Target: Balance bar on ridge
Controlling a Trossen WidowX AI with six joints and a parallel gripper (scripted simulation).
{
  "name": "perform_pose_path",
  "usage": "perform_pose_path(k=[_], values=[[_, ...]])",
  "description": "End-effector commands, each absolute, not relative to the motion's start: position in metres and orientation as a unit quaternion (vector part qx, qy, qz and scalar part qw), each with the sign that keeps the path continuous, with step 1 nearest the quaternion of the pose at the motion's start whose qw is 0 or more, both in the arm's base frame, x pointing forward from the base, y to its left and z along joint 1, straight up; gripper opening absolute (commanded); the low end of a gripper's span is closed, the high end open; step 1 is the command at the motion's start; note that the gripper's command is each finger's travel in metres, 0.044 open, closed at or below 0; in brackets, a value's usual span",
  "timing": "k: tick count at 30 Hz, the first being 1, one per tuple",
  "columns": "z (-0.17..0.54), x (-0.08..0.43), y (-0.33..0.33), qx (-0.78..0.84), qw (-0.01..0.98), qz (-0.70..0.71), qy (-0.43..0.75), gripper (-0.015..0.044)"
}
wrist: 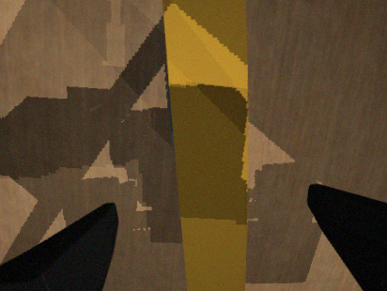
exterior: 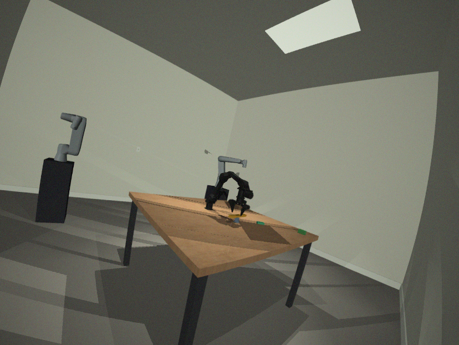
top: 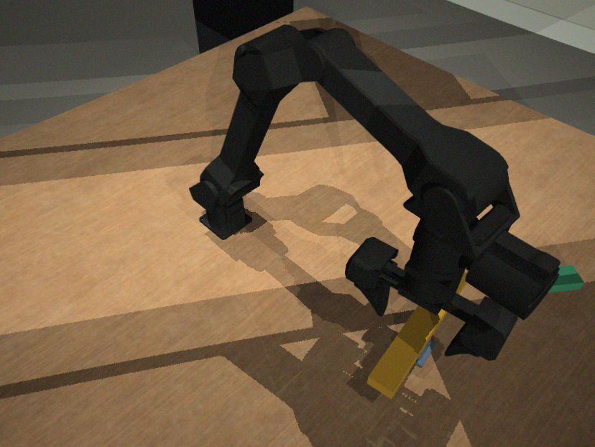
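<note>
The yellow bar (top: 399, 358) (exterior: 233, 216) (wrist: 211, 263) lies across the small blue ridge (top: 424, 356) (exterior: 236, 220), which is mostly hidden beneath it. In the exterior view the bar looks about level and raised off the wooden table (top: 95, 264) (exterior: 178, 226). Its far end is hidden behind the arm in the top view. My gripper (top: 414, 335) (exterior: 237, 213) (wrist: 215, 204) is wide open. In the wrist view one finger stands on each side of the bar, with a gap on both sides.
A green block (top: 567, 277) (exterior: 260, 223) lies beyond the gripper. Another green block (exterior: 301, 232) lies near the table's right corner in the exterior view. A grey arm (exterior: 77, 137) on a black pedestal and a second grey arm (exterior: 230, 159) stand away from the table.
</note>
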State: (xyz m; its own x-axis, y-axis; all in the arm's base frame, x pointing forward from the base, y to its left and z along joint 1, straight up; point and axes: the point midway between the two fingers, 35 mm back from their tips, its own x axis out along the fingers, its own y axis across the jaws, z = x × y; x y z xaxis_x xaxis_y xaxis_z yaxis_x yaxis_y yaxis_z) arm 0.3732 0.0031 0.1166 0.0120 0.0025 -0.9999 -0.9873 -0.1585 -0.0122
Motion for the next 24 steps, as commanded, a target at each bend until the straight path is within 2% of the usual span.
perform_pose_path(k=[1,6,24], values=[[0.158,0.376,0.003,-0.546,0.467,0.530,0.451,0.0440],[0.197,0.370,0.003,-0.546,0.466,0.530,0.451,0.0440],[0.197,0.370,0.003,-0.546,0.466,0.530,0.451,0.0440]])
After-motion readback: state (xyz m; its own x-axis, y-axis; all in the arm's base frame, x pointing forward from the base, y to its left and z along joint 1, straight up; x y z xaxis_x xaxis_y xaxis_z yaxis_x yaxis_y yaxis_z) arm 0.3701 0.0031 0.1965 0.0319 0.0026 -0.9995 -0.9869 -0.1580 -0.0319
